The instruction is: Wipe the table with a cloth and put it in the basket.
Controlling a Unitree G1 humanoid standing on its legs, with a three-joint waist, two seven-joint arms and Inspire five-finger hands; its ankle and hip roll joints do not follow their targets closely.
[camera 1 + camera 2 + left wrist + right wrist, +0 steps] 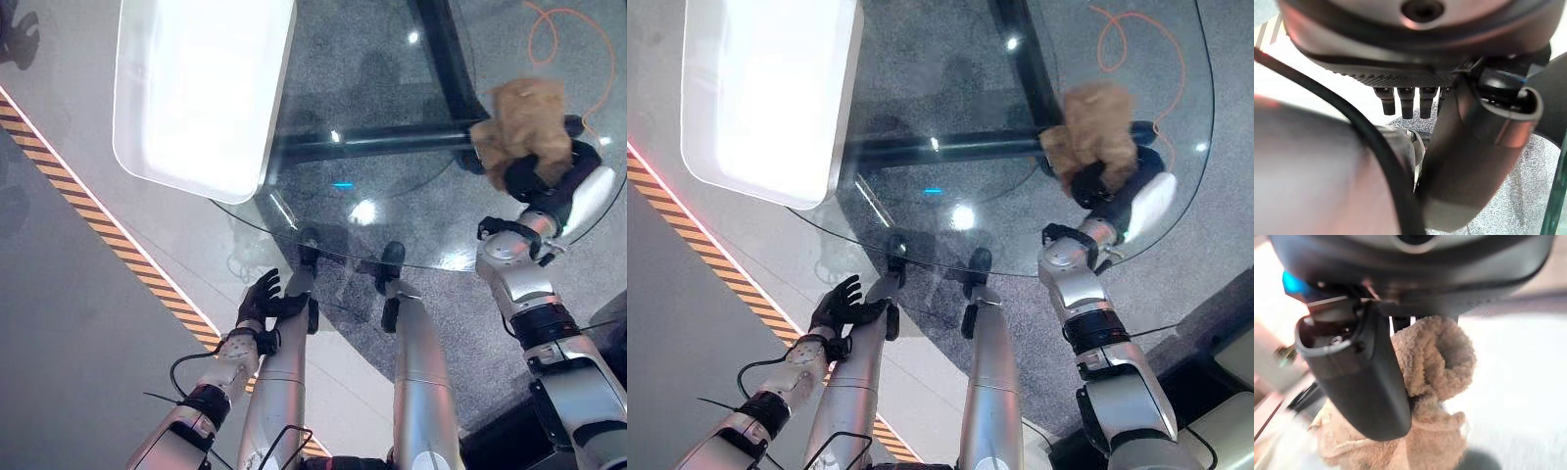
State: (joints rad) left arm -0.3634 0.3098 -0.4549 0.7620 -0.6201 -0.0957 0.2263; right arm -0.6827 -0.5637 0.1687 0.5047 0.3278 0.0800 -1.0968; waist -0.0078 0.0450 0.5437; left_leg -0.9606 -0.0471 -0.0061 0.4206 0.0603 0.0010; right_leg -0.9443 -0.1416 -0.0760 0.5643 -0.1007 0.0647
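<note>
A crumpled tan cloth rests on the right part of the round glass table. My right hand is shut on it from the near side. In the right wrist view the thumb presses into the folds of the cloth. A white basket sits on the table's far left edge, well apart from the cloth. My left hand hangs below the table's near rim on the left, with its fingers straight and holding nothing.
A dark bar of the table's base shows through the glass. An orange cable lies on the floor at the far right. Yellow and black striped tape runs across the floor on the left.
</note>
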